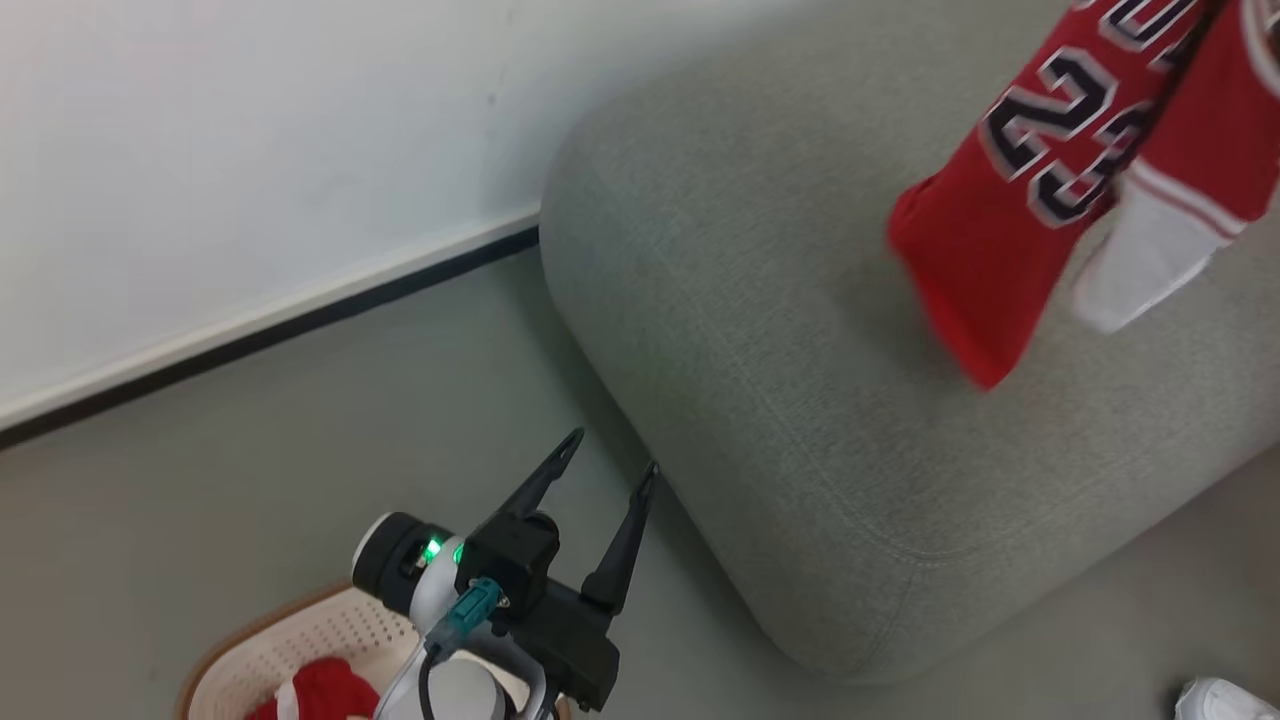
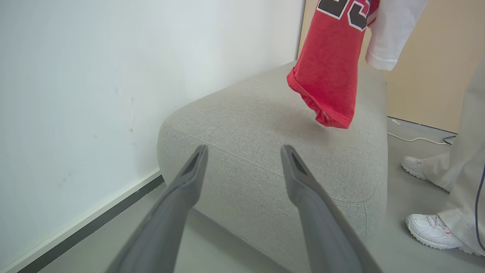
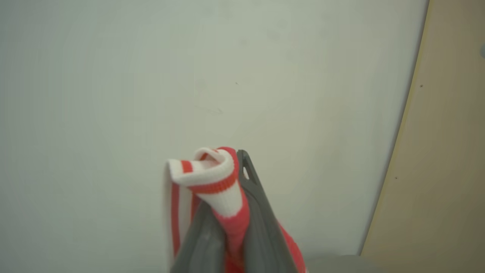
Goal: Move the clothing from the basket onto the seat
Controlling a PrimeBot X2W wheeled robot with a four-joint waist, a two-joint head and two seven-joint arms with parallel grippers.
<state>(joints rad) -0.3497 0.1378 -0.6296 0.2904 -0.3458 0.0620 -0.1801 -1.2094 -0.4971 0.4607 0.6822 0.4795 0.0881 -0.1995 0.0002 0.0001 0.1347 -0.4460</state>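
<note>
A red jersey with black-and-white numerals and white striped trim hangs in the upper right of the head view, over the light grey seat. Its lowest corner is close above the cushion. In the right wrist view the right gripper sits at bottom centre, its jaws clenched on a fold of the jersey's red-and-white striped trim, against a pale wall. At lower centre of the head view the left gripper hovers over the grey floor just beside the seat's corner, jaws spread wide and holding nothing. Beneath it, at the bottom left edge, is the cream basket with a brown rim, and a red garment lies inside. In the left wrist view a person's white shoes stand on the floor at the right edge, beside the seat
</note>
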